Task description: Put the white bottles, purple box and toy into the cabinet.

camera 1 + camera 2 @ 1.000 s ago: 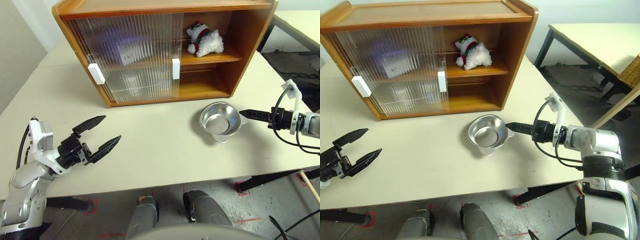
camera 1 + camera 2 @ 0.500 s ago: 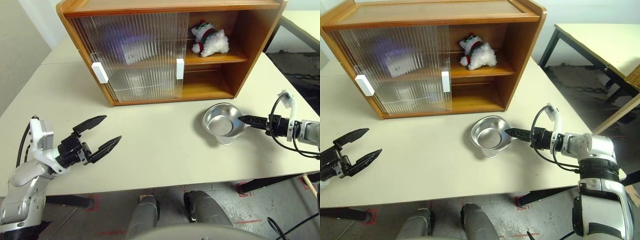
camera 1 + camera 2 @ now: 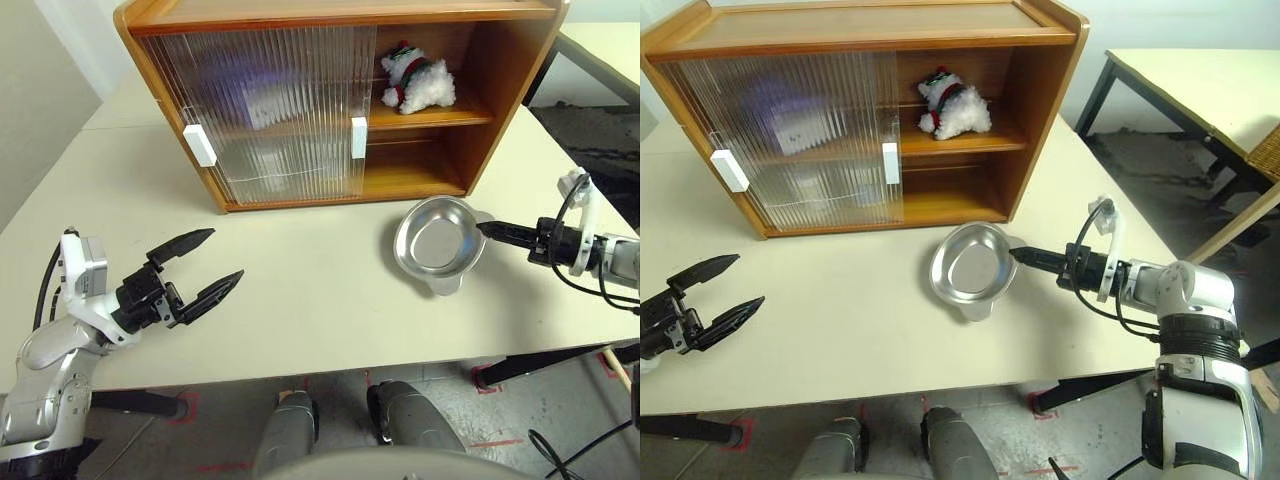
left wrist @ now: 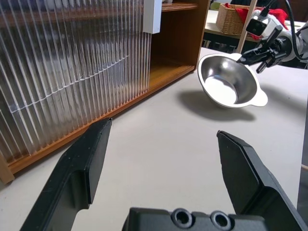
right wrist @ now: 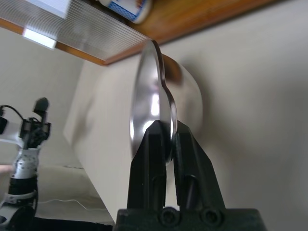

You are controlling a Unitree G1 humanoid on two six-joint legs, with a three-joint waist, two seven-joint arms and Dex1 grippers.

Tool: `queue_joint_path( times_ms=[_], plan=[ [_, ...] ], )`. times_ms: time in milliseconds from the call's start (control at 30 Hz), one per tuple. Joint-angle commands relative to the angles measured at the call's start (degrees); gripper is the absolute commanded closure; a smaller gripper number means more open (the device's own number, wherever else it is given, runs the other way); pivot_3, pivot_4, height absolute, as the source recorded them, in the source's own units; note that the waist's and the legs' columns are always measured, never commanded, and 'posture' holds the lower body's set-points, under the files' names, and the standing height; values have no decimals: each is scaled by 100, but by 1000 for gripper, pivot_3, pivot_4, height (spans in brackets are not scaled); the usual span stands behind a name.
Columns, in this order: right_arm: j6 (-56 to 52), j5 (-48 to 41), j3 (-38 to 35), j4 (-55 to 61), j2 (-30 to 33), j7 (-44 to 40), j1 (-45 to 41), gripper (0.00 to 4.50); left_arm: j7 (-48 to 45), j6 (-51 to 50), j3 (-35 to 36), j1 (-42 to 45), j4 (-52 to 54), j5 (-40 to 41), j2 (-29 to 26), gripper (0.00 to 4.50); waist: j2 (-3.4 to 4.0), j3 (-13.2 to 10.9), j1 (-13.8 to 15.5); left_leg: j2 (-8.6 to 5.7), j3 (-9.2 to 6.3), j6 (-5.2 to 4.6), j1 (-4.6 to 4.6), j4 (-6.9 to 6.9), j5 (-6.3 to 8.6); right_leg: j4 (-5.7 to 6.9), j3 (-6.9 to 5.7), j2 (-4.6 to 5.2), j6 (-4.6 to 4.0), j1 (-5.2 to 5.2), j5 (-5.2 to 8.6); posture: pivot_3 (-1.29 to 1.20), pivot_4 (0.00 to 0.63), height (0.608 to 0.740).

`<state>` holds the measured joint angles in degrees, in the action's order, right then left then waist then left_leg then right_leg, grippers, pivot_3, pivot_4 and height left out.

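No writing can be read anywhere; the blue-marked label of a short round white plastic jar [image 5: 129,6] on the lower shelf is too blurred to make out. The pale cream tabletop [image 3: 300,280] carries the large orange-brown wooden cabinet [image 3: 330,12], whose ribbed translucent sliding doors [image 3: 270,110] with white rectangular handles [image 3: 358,137] cover its left part; a blurred lavender shape behind them cannot be identified. The small fluffy white plush toy in a red-and-green striped sweater [image 3: 418,82] sits on the open upper shelf. Another pale table [image 3: 1200,85] stands to the right over grey floor. The left hand [image 3: 205,265] hovers over the tabletop with fingers spread wide, holding nothing. The right hand [image 3: 1018,255] is clamped on the rim of a shallow shiny metal bowl [image 3: 970,270], which is held tilted just above the table.
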<state>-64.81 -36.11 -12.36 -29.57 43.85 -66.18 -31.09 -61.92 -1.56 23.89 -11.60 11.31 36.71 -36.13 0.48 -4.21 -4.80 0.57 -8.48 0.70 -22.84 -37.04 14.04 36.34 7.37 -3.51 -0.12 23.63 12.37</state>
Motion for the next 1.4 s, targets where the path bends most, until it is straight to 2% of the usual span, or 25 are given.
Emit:
queue_joint_path(
  times_ms=[33,267,467,567,933,1167,1400],
  plan=[
    [-93,-74,-100,30,-112,207,6,4496,24,-32,22,-59,54,7,-22,0,-2,1,2,0,-1,0,0,0,0,0,0,0,0,0,0,-143,98,740],
    [-945,-767,-1059,75,-886,1147,-371,4496,36,-37,-36,-39,62,-11,-20,0,-2,1,-38,3,0,-1,8,1,0,4,-1,-2,-9,1,-7,-143,101,740],
    [-1057,-1114,-1843,131,-1478,2097,-544,4496,60,-48,-49,-76,121,-5,-6,0,0,0,-16,4,-4,-2,2,5,-1,4,-2,-2,-18,9,-10,-140,101,740],
    [-1053,-1228,-2097,148,-1657,2464,-593,4496,57,-48,-28,-99,128,9,-19,0,-1,1,-4,3,-7,-2,-2,8,0,2,-1,-1,-59,12,-32,-140,101,740],
    [-37,-1272,-2707,85,-2467,3750,-766,4496,34,-60,-46,-54,103,13,-44,0,0,1,-21,7,-6,-4,-6,22,1,2,-1,-1,-58,29,-31,-150,100,740],
    [754,-1736,-3217,156,-3204,4713,-1072,4496,33,-85,-36,-33,107,8,-50,0,0,1,-50,10,-9,-6,-10,23,1,3,-1,-1,-54,39,-36,-144,97,740],
    [1564,-1904,-3266,143,-3547,5329,-1147,4496,43,-98,-53,-17,115,6,-37,0,1,1,-33,12,-13,-6,-29,23,5,2,-3,-1,-81,54,-45,-143,95,740]
  ],
)
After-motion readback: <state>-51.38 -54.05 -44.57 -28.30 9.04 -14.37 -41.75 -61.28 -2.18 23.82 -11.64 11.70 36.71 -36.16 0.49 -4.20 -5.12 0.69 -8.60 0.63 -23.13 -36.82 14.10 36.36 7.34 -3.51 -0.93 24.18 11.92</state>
